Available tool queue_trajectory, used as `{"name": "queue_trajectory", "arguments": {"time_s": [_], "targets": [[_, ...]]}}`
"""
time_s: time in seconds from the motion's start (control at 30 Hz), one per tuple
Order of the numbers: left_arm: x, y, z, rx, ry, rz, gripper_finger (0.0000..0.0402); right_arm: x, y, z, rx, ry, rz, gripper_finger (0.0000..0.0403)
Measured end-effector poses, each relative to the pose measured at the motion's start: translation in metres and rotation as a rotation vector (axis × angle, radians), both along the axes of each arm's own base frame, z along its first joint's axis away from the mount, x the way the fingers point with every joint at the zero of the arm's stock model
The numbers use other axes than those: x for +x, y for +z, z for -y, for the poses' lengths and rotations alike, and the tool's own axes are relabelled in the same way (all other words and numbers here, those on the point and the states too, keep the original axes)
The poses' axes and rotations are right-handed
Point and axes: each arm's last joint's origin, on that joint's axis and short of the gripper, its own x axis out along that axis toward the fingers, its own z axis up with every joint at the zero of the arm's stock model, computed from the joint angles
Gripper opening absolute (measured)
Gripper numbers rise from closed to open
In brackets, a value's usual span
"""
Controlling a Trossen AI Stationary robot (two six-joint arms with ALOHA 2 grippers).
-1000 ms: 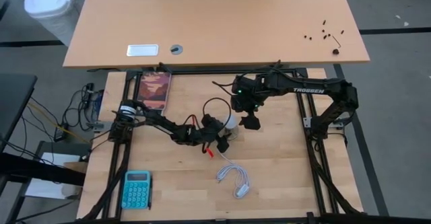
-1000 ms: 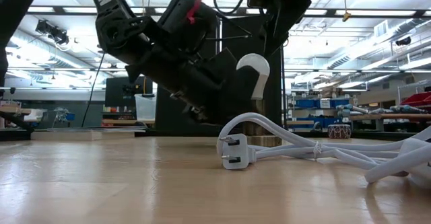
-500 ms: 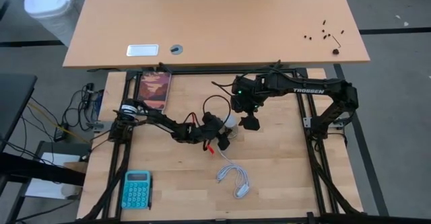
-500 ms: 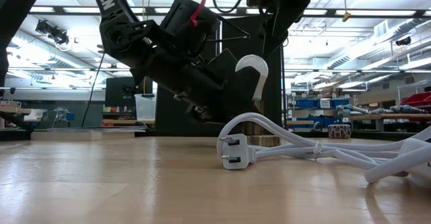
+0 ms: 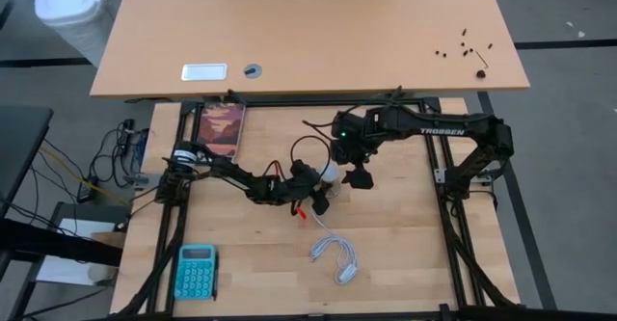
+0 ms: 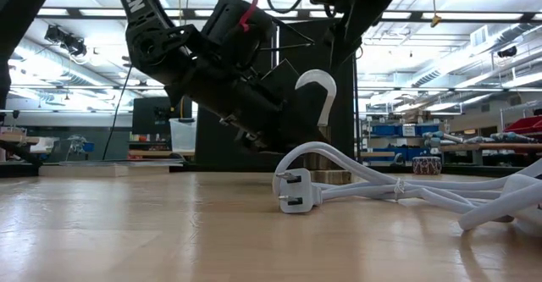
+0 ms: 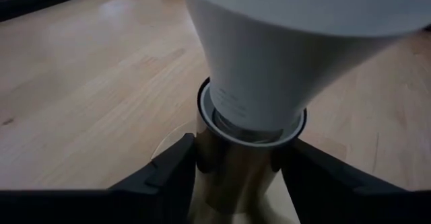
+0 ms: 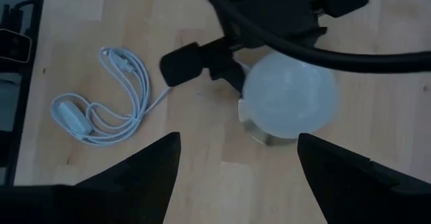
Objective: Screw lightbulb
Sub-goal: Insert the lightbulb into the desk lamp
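The white lightbulb (image 7: 283,49) stands upright in a brass-coloured socket (image 7: 236,163) near the table's middle, also seen as a white globe (image 5: 329,173) in the high view. My left gripper (image 7: 236,173) reaches in low from the table's left, its fingers at the socket's barrel below the bulb. My right gripper (image 8: 239,140) hangs open above the bulb (image 8: 289,95), clear of it, with nothing between its fingers. The socket's round foot (image 8: 259,135) rests on the wood. My left gripper has the socket's barrel between its two fingers (image 7: 168,177), one on each side, just under the white collar (image 7: 205,160). The fingers come from the table's left, slanting a little downward, across the upright barrel. The socket stands on the table with the bulb on top.
The socket's white cord with switch and plug (image 5: 335,256) lies coiled toward the near edge; its plug (image 6: 295,190) stands on its edge. A teal calculator (image 5: 196,271) sits near left, a picture-covered book (image 5: 221,130) far left. A larger desk (image 5: 308,32) stands beyond the table.
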Motion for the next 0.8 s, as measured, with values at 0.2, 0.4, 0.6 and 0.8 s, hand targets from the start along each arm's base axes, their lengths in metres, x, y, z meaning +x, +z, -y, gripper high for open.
{"name": "queue_trajectory", "arguments": {"time_s": [0.2, 0.4, 0.6, 0.8], "targets": [[0.000, 0.000, 0.000, 0.003, 0.007, 0.001, 0.0200, 0.005, -0.003, -0.008, -0.048, 0.024, -0.002, 0.0308], [0.002, -0.003, -0.001, 0.012, 0.024, 0.026, 0.0199, 0.009, -0.008, -0.011, -0.146, 0.028, -0.012, 0.0308], [0.004, -0.004, -0.001, 0.056, 0.008, 0.042, 0.0198, 0.009, -0.008, -0.012, -0.187, 0.056, -0.015, 0.0308], [0.004, -0.003, 0.000, 0.076, -0.003, 0.032, 0.0198, 0.008, -0.009, -0.013, -0.264, 0.053, -0.032, 0.0308]]}}
